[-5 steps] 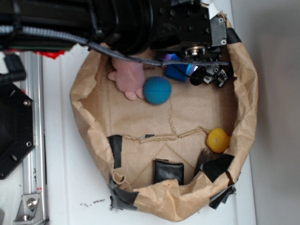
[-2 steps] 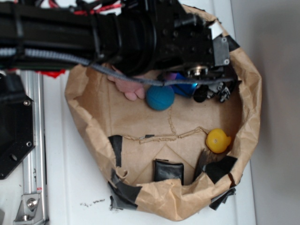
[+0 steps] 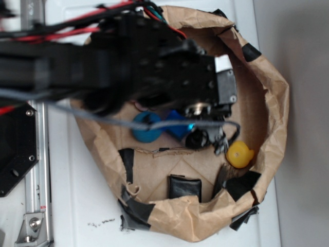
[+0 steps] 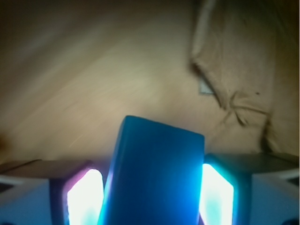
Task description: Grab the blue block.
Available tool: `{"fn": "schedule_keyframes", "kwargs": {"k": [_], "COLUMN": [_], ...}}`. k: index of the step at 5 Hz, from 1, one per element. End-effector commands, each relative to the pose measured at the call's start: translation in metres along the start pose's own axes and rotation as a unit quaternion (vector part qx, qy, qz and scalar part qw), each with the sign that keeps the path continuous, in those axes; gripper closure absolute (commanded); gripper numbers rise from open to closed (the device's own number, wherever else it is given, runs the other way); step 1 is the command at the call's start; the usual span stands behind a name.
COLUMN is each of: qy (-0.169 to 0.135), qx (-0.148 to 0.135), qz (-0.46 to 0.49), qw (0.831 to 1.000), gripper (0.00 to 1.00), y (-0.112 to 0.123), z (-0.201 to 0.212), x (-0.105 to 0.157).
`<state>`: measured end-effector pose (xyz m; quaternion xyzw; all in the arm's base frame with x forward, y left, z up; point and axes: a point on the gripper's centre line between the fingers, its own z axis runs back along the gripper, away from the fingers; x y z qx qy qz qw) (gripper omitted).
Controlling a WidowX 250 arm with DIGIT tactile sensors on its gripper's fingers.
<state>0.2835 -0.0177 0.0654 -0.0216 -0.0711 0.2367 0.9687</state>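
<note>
The blue block (image 4: 157, 173) fills the space between my two glowing fingers (image 4: 216, 197) in the wrist view, and the jaws are shut on its sides. Brown paper shows behind it. From outside, the block (image 3: 177, 126) peeks out as a bright blue slab under the black arm, with my gripper (image 3: 203, 136) over the middle of the paper bag (image 3: 272, 108). Most of the block is hidden by the arm.
A teal-blue ball (image 3: 145, 128) lies just left of the block. A yellow toy (image 3: 239, 154) rests at the bag's right side, close to the gripper. A black pad (image 3: 185, 188) lies near the bag's front wall. A black mount (image 3: 15, 149) stands at left.
The arm has swung from the bag's far side toward its middle, carrying the blue block along. The ball has shifted left and nearer. The pink toy is now covered by the arm.
</note>
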Motion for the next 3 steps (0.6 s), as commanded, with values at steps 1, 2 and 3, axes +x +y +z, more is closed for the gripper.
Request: {"fn": "schedule_keyframes", "kwargs": {"k": [1,2,3], "qy": [-0.038,-0.032,-0.036], "qx": [-0.038,-0.033,-0.026], "qz": [-0.178,-0.189,-0.177], "qw": [0.983,0.981,0.983], "gripper": [1.00,1.00,1.00], "y": [0.007,0.019,0.029], "z": [0.105,0.114,0.117], "x": [0.016,0.031,0.040]}}
